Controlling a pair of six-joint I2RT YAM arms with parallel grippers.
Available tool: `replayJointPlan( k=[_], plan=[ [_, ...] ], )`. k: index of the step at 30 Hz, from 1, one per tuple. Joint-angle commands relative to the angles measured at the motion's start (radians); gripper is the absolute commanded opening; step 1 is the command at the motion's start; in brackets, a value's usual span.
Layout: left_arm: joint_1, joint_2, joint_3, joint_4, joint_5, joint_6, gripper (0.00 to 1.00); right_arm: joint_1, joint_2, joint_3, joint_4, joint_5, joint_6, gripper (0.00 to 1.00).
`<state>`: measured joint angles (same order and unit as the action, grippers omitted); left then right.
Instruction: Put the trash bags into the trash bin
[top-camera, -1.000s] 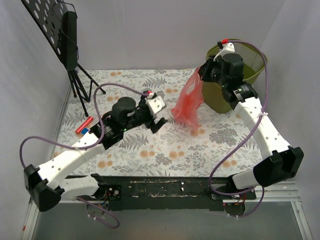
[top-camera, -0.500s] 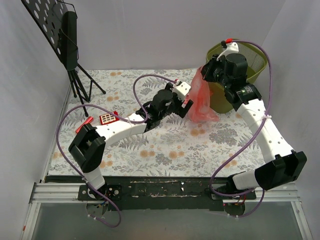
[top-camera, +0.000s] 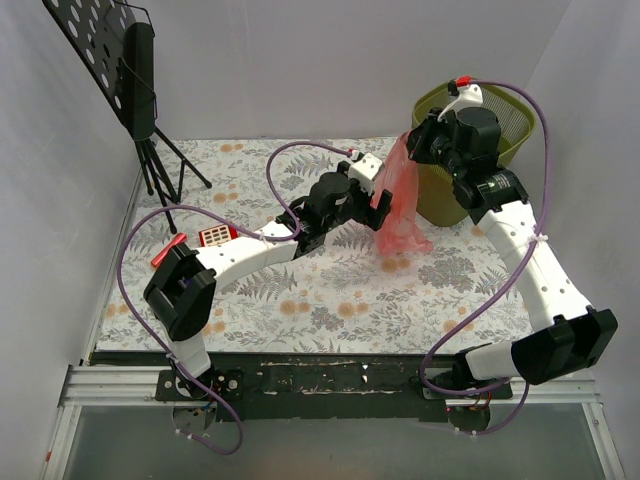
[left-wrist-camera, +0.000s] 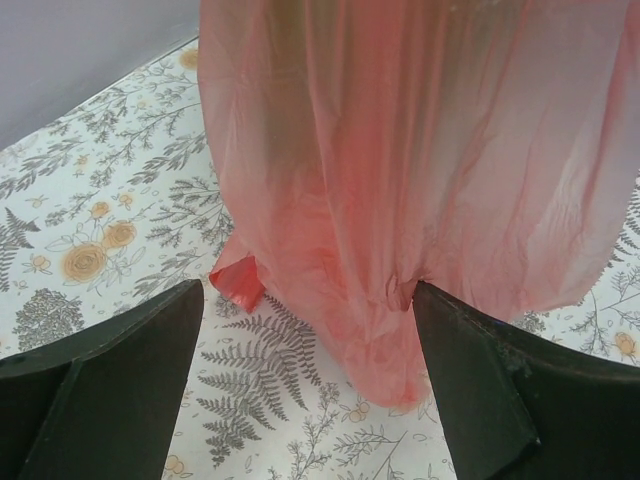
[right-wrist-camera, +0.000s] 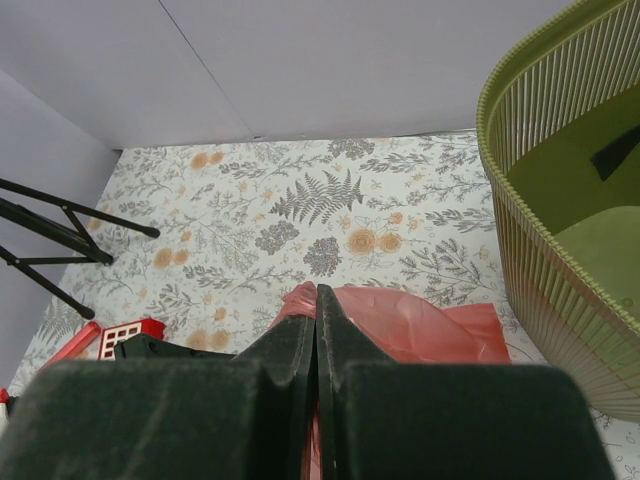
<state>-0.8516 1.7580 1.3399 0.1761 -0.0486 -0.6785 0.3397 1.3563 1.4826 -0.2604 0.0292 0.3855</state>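
Note:
The trash bag (top-camera: 400, 205), a billowy translucent red sack, hangs down to the floral tablecloth just left of the trash bin (top-camera: 512, 112). My right gripper (top-camera: 412, 142) is shut on the bag's top edge; in the right wrist view the fingers (right-wrist-camera: 317, 290) pinch red plastic (right-wrist-camera: 430, 325), with the olive-green bin (right-wrist-camera: 560, 230) at the right. My left gripper (top-camera: 371, 210) stands open at the bag's lower part. In the left wrist view the bag (left-wrist-camera: 400, 150) drapes between the wide jaws (left-wrist-camera: 308, 290), and the right finger (left-wrist-camera: 470, 370) touches it.
A black music stand (top-camera: 130, 75) rises at the back left, its legs (right-wrist-camera: 60, 220) on the cloth. A small red toy with white buttons (top-camera: 215, 237) and a red stick block (top-camera: 168, 250) lie at the left. Something black (right-wrist-camera: 615, 150) lies inside the bin.
My left arm has swung from the middle left across to the bag, and its open jaws now flank the bag's lower part. The right gripper with the bag has shifted slightly toward the bin.

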Motion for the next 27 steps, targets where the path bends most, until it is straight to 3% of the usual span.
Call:
replayJointPlan(
  k=[1,6,10,18,23,27],
  plan=[
    [0.0,-0.023,0.063,-0.027,0.041,-0.041,0.85,-0.007,0.006,0.039,0.033,0.037,-0.007,0.01],
    [-0.001,-0.101,0.082,-0.125,0.049,-0.107,0.86,-0.01,0.014,0.019,0.047,0.046,-0.005,0.01],
    [-0.004,-0.173,0.033,-0.11,0.134,-0.13,0.87,-0.01,0.02,0.013,0.05,0.041,-0.002,0.01],
    [-0.01,0.012,0.134,-0.072,-0.011,-0.119,0.87,-0.01,0.018,0.021,0.05,0.043,0.0,0.01],
    [0.005,0.086,0.153,-0.038,-0.206,-0.122,0.81,-0.011,0.006,0.03,0.049,0.043,-0.014,0.01],
    [0.1,0.069,0.114,-0.039,-0.133,-0.26,0.78,-0.019,-0.014,0.028,0.046,0.04,-0.039,0.01]
  ],
)
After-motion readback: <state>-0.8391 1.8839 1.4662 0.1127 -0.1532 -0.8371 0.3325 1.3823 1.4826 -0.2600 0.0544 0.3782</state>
